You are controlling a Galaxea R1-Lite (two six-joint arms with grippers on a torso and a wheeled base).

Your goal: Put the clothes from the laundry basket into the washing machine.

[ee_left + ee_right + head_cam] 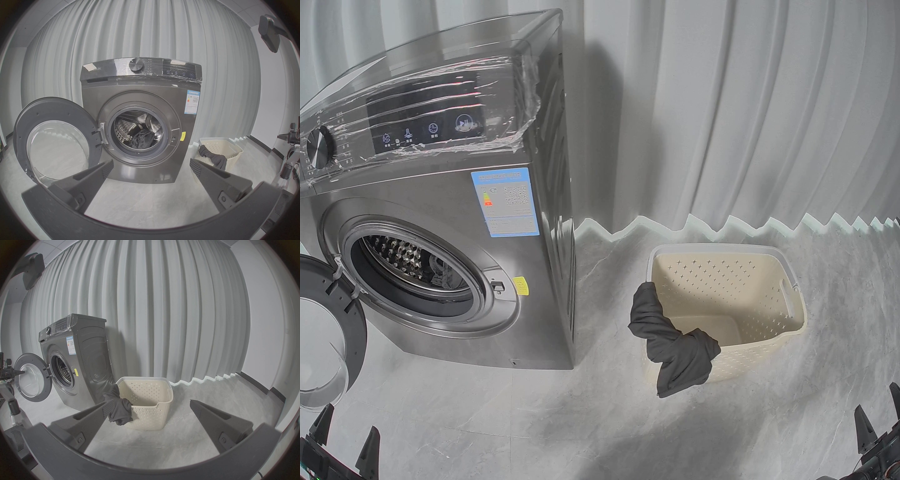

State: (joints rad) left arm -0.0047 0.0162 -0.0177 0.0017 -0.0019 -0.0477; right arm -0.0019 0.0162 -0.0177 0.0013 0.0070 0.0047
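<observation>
Your right gripper (878, 406) is held well above the floor with its fingers spread wide and nothing between them. The left gripper (347, 431) matches it on the other side, also spread and carrying nothing.

Ahead of you the dark grey crumpled garment (675, 350) is draped over the corner of the cream perforated plastic laundry basket (775, 312) that faces you and the machine. That puts it forward and to the left of your right fingers, and I judge the right arm is nearer to it than the left. Its long axis starts at the rim on the machine's side and falls down the outer wall toward the floor. Part of it is bunched into a thick knot just below the rim, which looks like the best place to grip.

The cloth looks soft and limp, with a loose tail that may drag or snag on the rim. I can't make out anything else in the basket.

The grey front-loading washing machine (544, 300) stands to the basket's left, a strip of floor between them, with its round door (325, 325) swung fully open. Some dark clothes (142, 139) already lie in the drum.
</observation>
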